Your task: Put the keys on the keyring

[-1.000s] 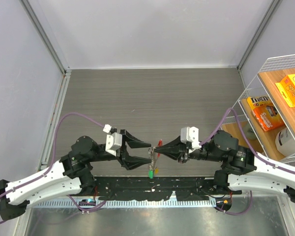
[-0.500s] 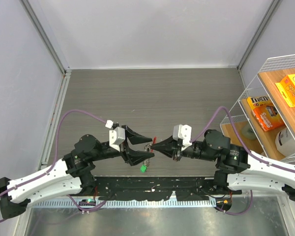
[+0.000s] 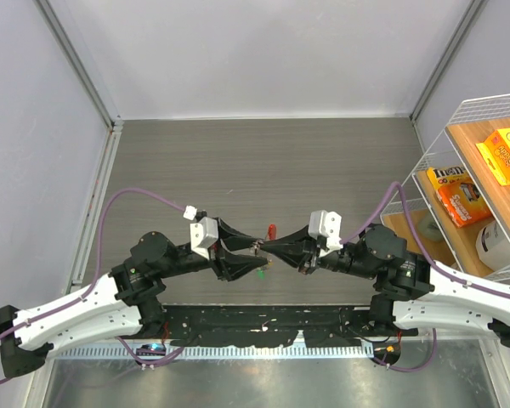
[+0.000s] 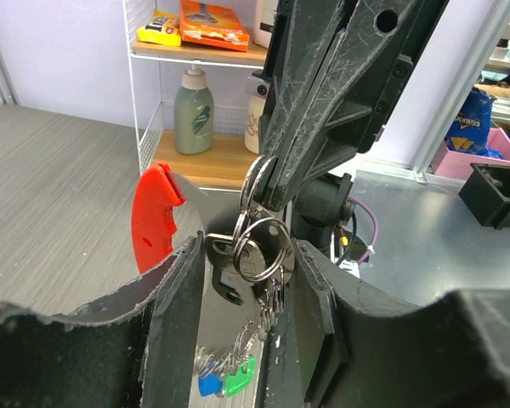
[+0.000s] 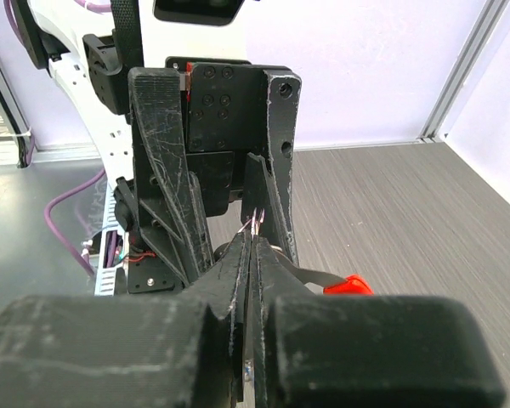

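The keyring (image 4: 261, 248), a cluster of silvery rings, hangs in the air between my two grippers. My right gripper (image 5: 252, 242) is shut on its top; the ring wires poke out past its tips. It reaches in from above in the left wrist view (image 4: 270, 183). My left gripper (image 4: 246, 252) has its jaws closed in on both sides of the ring and a dark key (image 4: 224, 274). A red-headed key (image 4: 152, 218) sticks out sideways; it also shows in the right wrist view (image 5: 345, 285). Blue (image 4: 209, 384) and green (image 4: 239, 377) keys dangle below. In the top view the grippers meet tip to tip (image 3: 261, 250).
A wire shelf (image 3: 459, 119) stands at the right with orange boxes (image 3: 506, 155) and a white bottle (image 3: 495, 242). Grey walls close the table's left, back and right. The arms' black base rail (image 3: 263, 327) runs along the near edge.
Both grippers moved closer together. My left gripper's jaws narrowed around the keyring. The dangling green key shifted with the bunch.
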`<state>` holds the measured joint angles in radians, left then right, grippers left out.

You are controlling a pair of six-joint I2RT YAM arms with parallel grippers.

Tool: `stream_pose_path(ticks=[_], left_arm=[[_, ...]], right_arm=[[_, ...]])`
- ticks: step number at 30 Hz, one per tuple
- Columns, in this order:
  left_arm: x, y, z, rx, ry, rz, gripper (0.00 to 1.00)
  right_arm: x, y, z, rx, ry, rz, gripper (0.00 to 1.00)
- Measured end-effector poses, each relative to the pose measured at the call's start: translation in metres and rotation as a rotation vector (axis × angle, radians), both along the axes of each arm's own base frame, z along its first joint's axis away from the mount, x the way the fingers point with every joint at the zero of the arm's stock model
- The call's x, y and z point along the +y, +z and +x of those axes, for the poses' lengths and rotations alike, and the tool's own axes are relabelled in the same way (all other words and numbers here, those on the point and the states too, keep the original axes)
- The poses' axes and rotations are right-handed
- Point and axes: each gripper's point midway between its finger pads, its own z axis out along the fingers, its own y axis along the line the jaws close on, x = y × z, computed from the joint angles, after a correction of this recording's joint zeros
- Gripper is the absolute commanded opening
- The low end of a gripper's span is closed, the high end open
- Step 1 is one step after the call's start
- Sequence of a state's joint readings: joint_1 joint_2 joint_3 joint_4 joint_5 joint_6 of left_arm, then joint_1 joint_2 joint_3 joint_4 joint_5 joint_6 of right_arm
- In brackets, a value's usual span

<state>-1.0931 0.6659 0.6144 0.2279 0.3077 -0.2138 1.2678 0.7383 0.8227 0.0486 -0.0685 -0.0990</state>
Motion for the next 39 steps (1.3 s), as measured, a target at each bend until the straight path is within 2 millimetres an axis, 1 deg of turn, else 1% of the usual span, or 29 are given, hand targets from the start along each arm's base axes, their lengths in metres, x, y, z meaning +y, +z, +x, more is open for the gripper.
stream_pose_path(ticks=[3,8,12,15,17,30,31,33,34,36,39], left_arm=[[0.0,0.0,0.002,0.001,0.01,-0.001,0.44],[0.002,0.003,0.003,-0.002,0.019,-0.009,0.36],[0.003,0.006,0.002,-0.01,0.021,-0.02,0.15],[0.003,0.006,0.004,-0.012,0.027,-0.021,0.09],[0.002,0.006,0.004,-0.013,0.028,-0.02,0.0],[0.002,0.006,0.008,-0.016,0.051,-0.022,0.0],[0.002,0.005,0.008,-0.017,0.054,-0.019,0.0],[0.003,0.002,0.011,-0.026,0.067,-0.005,0.0],[0.003,0.001,0.011,-0.029,0.071,0.003,0.0],[0.003,-0.004,0.014,-0.038,0.087,0.025,0.0],[0.005,-0.013,0.02,-0.048,0.119,0.062,0.0]], right_arm=[[0.0,0.001,0.0,-0.002,-0.001,0.004,0.05],[0.0,0.001,0.001,-0.001,-0.008,0.004,0.06],[0.0,0.001,0.002,0.001,-0.013,0.005,0.06],[0.0,0.002,0.002,0.0,-0.014,0.008,0.06],[0.0,0.002,0.003,0.001,-0.017,0.008,0.06],[-0.003,0.002,0.001,0.022,-0.014,0.014,0.06],[-0.003,0.001,0.001,0.025,-0.014,0.011,0.08],[-0.004,-0.002,0.001,0.033,-0.018,-0.002,0.15],[-0.004,-0.004,0.001,0.038,-0.019,-0.009,0.2],[-0.005,-0.009,0.001,0.054,-0.017,-0.027,0.26],[-0.009,-0.015,-0.002,0.079,-0.015,-0.055,0.28]])
